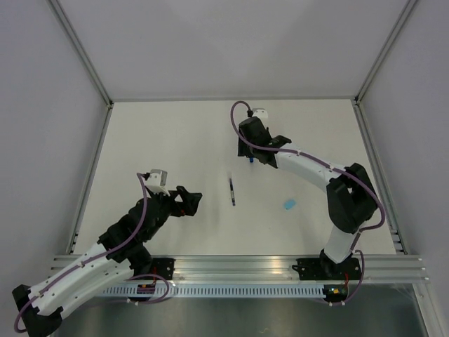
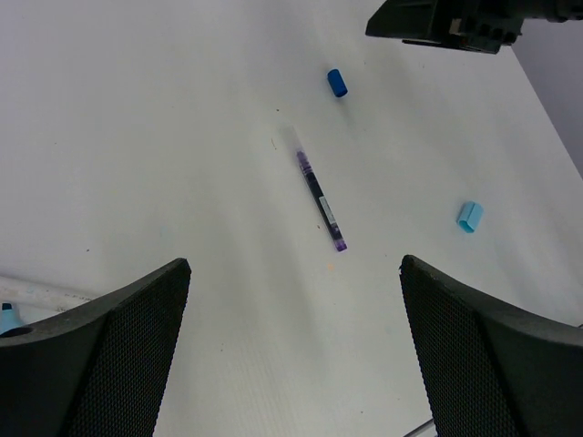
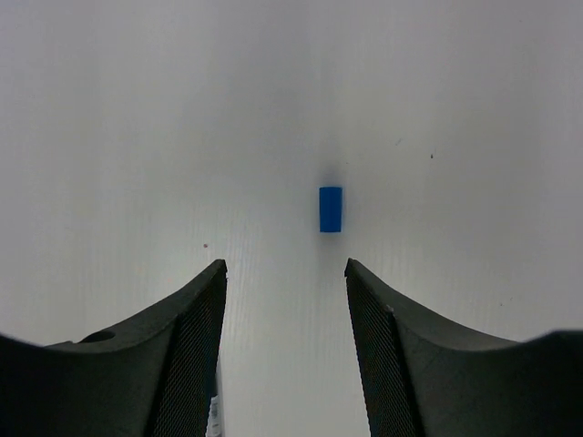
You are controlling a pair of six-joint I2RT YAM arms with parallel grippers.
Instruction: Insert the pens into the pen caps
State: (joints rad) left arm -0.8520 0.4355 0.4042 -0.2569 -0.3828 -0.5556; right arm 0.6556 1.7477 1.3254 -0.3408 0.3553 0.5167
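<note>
The slim dark plastic pen (image 2: 321, 202) lies loose mid-table; the short dark-blue cylindrical cap (image 3: 330, 208) lies just beyond it, ahead of the right gripper (image 3: 284, 266), jaws parted, empty; the left gripper (image 2: 293, 262), nearer than the pen, is spread wide, empty; risk: an off-centre pinch would roll the round cap away.

A pen (image 2: 321, 201) lies in the middle of the table (image 2: 137, 137). The far cap (image 2: 338, 83) sits behind it, slightly right; the near cap (image 2: 469, 217) lies well to its right.
</note>
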